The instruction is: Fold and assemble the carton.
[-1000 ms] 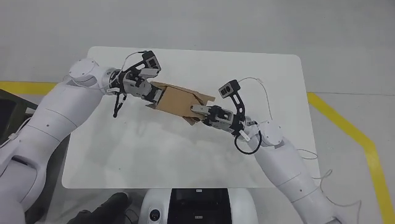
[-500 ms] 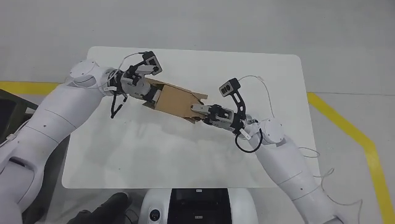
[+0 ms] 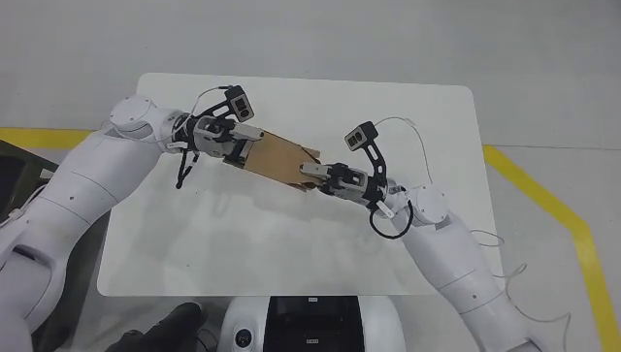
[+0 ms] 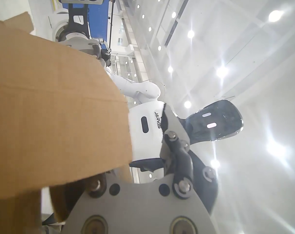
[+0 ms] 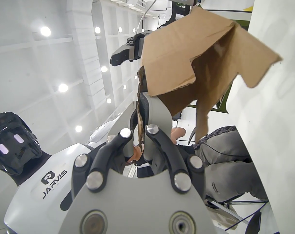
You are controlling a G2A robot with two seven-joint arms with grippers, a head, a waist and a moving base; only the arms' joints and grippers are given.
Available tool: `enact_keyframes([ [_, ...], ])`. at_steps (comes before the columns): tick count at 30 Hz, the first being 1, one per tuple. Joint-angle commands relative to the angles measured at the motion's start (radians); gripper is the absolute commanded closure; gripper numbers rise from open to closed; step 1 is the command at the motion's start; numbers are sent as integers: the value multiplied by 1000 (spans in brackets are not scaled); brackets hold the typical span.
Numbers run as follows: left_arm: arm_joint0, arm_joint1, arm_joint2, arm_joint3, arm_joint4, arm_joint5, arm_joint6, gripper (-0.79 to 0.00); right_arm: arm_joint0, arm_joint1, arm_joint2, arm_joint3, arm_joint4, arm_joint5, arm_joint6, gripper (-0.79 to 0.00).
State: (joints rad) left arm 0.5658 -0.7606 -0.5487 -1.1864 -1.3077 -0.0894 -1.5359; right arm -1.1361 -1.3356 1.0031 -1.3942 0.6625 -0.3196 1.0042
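Since the carton (image 3: 277,158) is carried between both arms, the coming fold is judged to turn on its long axis, which is laid slantwise over the surface (image 3: 291,245), from near right to far left. Nearest the robot, the right pincer (image 3: 312,171) is seen closed narrowly on the carton's near-right end. In the right wrist view a cardboard edge is pinched between the pads (image 5: 154,108). From that pincer the carton is stretched away and to the left, as a partly opened brown sleeve, and its flaps (image 5: 257,59) are splayed loose at the near end, unfolded. Even the lowest flap is not touched by the surface. Farther off, the left pincer (image 3: 231,144) is set at the far-left end, against the cardboard. Nothing is clamped there yet, as the pincer is still half open and closing. The right arm is judged the nearer to the loose flaps, and the far end would need to be steadied while they are pressed in.
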Motion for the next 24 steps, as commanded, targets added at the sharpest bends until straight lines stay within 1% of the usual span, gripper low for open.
enact_keyframes([
  [1,-4,1,8,1,12,-9,0,-234,0,0,0,-1,-3,0,-3,0],
  [4,-9,3,21,5,26,-18,0,-262,1,0,0,-3,-5,4,-8,0],
  [7,-17,5,34,11,43,-28,0,-252,3,0,0,-5,-11,9,-10,0],
  [9,-22,6,44,14,50,-34,0,-228,4,0,-1,-6,-15,13,-12,0],
  [11,-28,6,53,15,56,-39,0,-163,6,-1,-2,-7,-18,16,-14,0],
  [14,-36,7,65,16,57,-46,0,-105,8,-2,-5,-6,-21,18,-17,0],
  [22,-54,9,89,25,47,-60,0,-108,12,-3,-6,-2,-22,13,-24,0],
  [24,-58,9,94,31,49,-65,0,-68,11,-3,-4,-3,-24,12,-26,0],
])
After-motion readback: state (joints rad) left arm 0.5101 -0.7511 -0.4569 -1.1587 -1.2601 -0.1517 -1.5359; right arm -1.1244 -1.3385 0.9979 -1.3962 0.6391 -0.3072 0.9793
